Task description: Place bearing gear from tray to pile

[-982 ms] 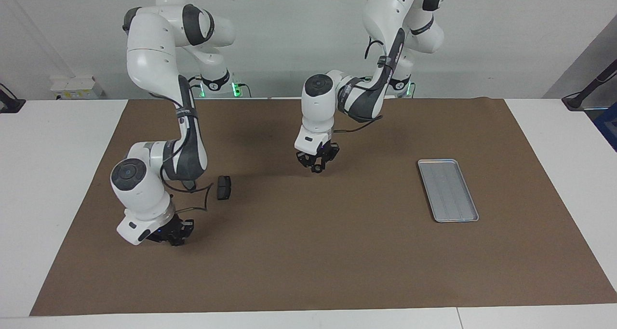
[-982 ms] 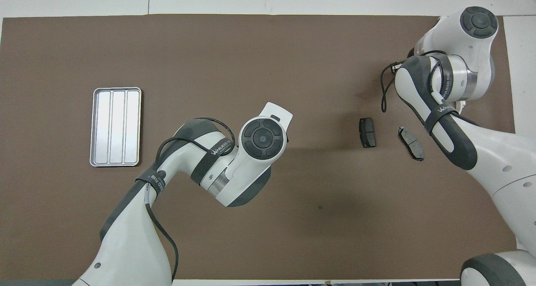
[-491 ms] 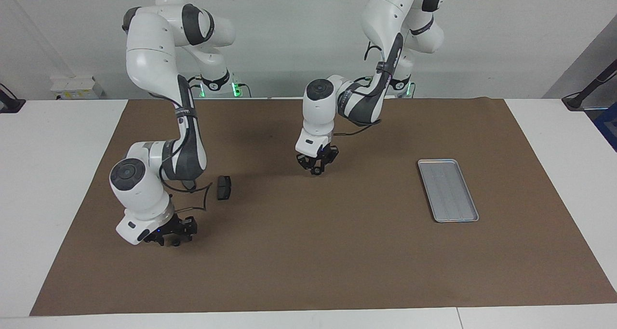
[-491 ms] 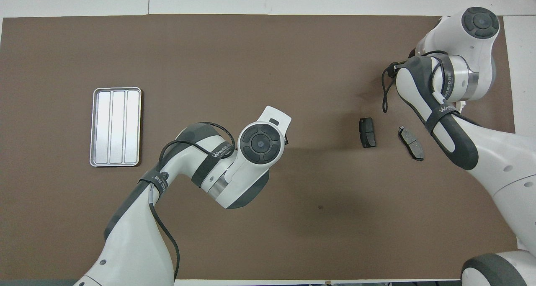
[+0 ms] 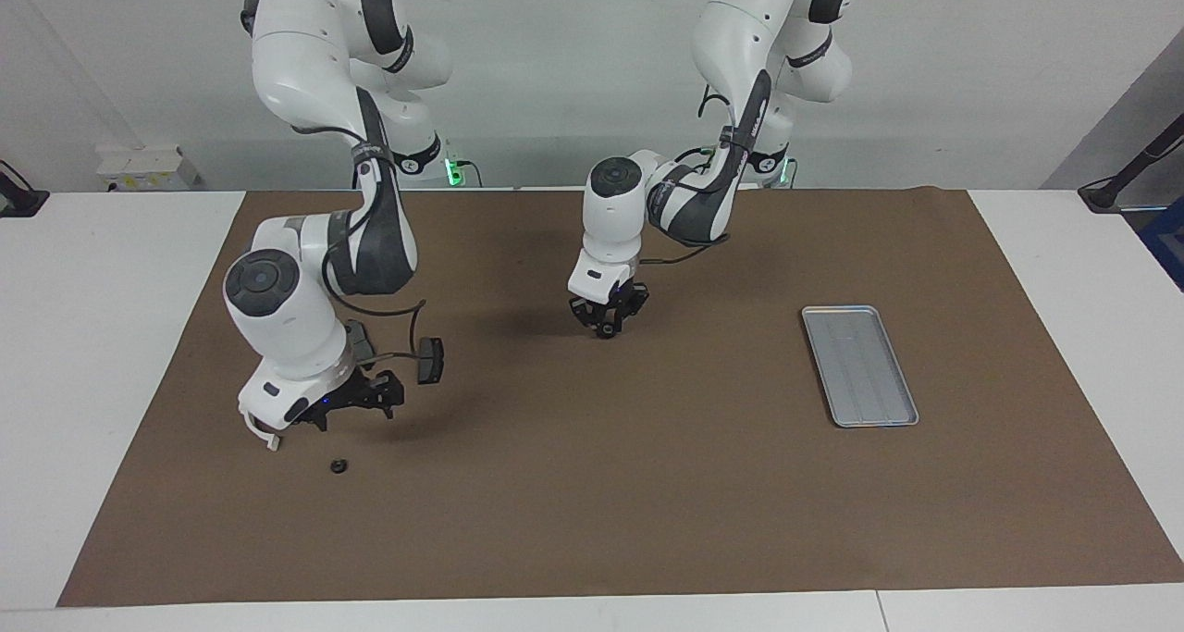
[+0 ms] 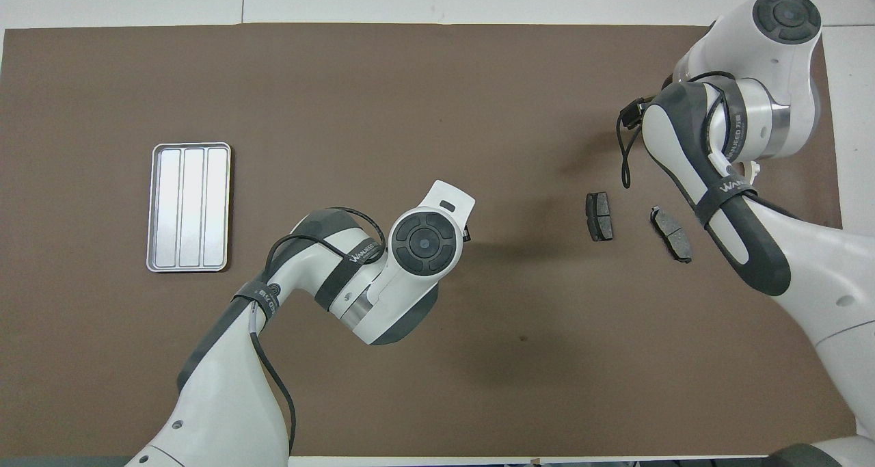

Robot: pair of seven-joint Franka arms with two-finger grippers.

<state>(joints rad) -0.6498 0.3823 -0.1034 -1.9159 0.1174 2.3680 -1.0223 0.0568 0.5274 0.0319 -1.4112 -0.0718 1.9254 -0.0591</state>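
The silver-grey tray (image 5: pixel 858 365) lies empty toward the left arm's end of the mat; it also shows in the overhead view (image 6: pixel 189 207). The bearing gear (image 5: pixel 339 466), a small dark ring, lies on the mat by the pile. The pile is two dark brake pads (image 6: pixel 599 215) (image 6: pixel 671 232) and a white bracket (image 5: pixel 259 433), mostly hidden under the right arm. My right gripper (image 5: pixel 356 410) is open and empty, raised just above the gear. My left gripper (image 5: pixel 606 322) waits over the middle of the mat. In the overhead view the arms hide both grippers and the gear.
A brown mat (image 5: pixel 592 521) covers the table, with white table edges around it. One brake pad (image 5: pixel 429 360) lies beside the right gripper, toward the mat's middle.
My right gripper has risen from the mat, and the small dark gear now lies uncovered below it. My left gripper has hardly moved.
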